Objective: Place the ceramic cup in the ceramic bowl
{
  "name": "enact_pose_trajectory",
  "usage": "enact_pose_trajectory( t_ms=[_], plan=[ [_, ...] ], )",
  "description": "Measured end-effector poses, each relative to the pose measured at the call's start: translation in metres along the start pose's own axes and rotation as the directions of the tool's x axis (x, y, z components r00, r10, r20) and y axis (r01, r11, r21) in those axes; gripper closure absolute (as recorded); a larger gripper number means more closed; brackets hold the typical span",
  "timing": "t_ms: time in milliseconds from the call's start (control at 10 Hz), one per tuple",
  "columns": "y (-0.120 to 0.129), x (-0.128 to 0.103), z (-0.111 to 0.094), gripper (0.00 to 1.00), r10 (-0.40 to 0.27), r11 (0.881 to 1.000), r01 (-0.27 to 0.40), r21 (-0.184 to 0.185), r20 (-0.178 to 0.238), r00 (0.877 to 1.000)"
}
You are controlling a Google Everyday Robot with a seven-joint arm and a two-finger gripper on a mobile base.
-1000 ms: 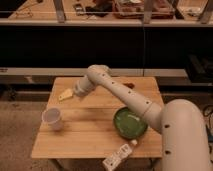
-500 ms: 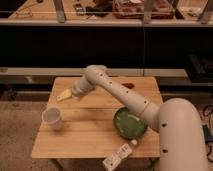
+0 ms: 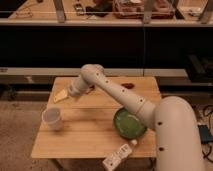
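creeping leftward, the gripper (image 3: 61, 95) has slid a touch closer to the left edge of the desk (image 3: 85, 137) over the last second, and nothing else has budged. that puts it on the cup's side of the desk but not yet over it, so the pick looks to be only in its approach. nearest us, a white bottle lies over the front edge. just behind, the ceramic cup (image 3: 52, 119) stands upright near the front left corner, untouched and well apart from the ceramic bowl (image 3: 129, 123), which sits empty toward the front right. farther back, the arm (image 3: 120, 94) reaches in from the right, its elbow high near the far edge and its forearm angled down-left to the gripper, which sits beyond the cup; spread or closed, i cannot tell. a small red object (image 3: 127, 85) lies by the far edge.
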Motion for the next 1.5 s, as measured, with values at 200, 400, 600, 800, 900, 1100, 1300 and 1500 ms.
enact_pose_trajectory(
  t_ms=[200, 400, 600, 800, 900, 1100, 1300, 1500],
  plan=[
    [-0.003, -0.005, 0.012, 0.20, 0.001, 1.000, -0.001, -0.004, 0.008, 1.000],
    [-0.007, -0.009, 0.023, 0.20, -0.006, 1.000, 0.006, -0.003, 0.019, 1.000],
    [-0.004, -0.017, 0.033, 0.25, -0.017, 1.000, 0.018, -0.014, 0.033, 0.999],
    [0.001, -0.022, 0.039, 0.45, -0.014, 1.000, 0.015, -0.022, 0.038, 0.999],
    [0.005, -0.024, 0.038, 0.57, -0.005, 1.000, 0.005, -0.018, 0.033, 0.999],
    [0.006, -0.025, 0.037, 0.73, 0.004, 1.000, -0.003, -0.009, 0.027, 1.000],
    [0.003, -0.024, 0.031, 0.96, 0.009, 1.000, -0.009, 0.016, 0.012, 1.000],
    [-0.006, -0.020, 0.023, 1.00, 0.001, 0.999, 0.000, 0.050, -0.007, 1.000]
  ],
)
